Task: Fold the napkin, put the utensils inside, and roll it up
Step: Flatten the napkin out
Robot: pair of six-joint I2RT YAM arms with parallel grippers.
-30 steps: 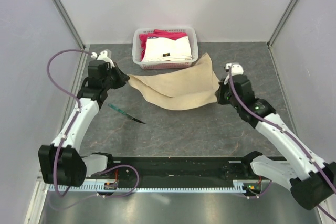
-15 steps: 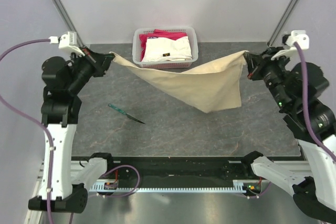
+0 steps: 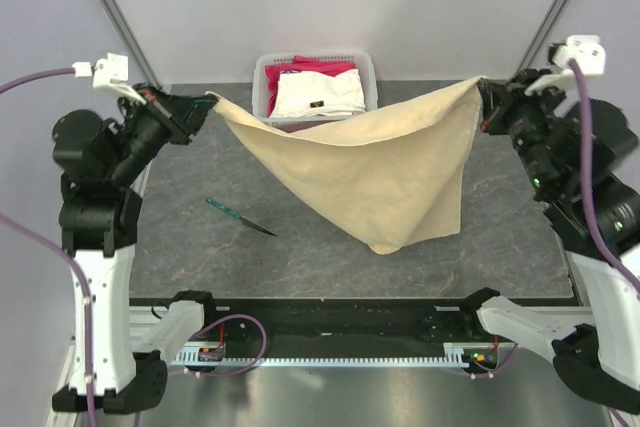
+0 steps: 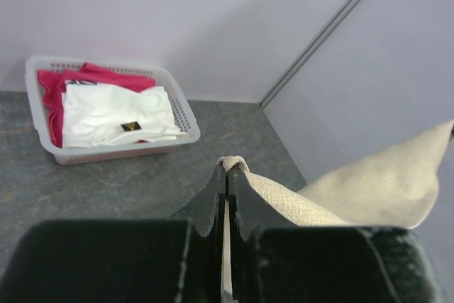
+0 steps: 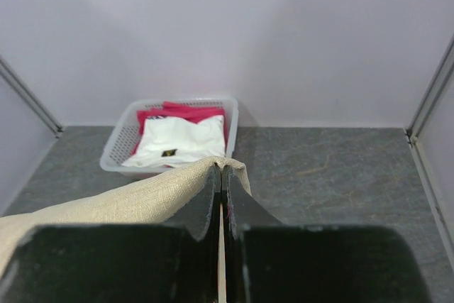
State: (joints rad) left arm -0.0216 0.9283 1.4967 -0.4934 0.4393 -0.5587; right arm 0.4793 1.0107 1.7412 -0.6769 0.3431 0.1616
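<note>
I record the napkin point(image 3: 370, 172) as plain tan-beige, unpatterned. The knife point(image 3: 240, 217) has a teal-green handle and dark blade. At twelve o'clock, the basket point(image 3: 260, 92) is white, holding a white cloth point(image 3: 330, 92) with a small dark label and a pink-red cloth point(image 3: 318, 68). The desk point(image 3: 500, 247) is dark grey, veined.

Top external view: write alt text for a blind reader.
The tan napkin hangs stretched in the air, left gripper and right gripper each pinching an upper corner. A teal-handled knife lies on the table; a basket of cloths sits behind.
</note>
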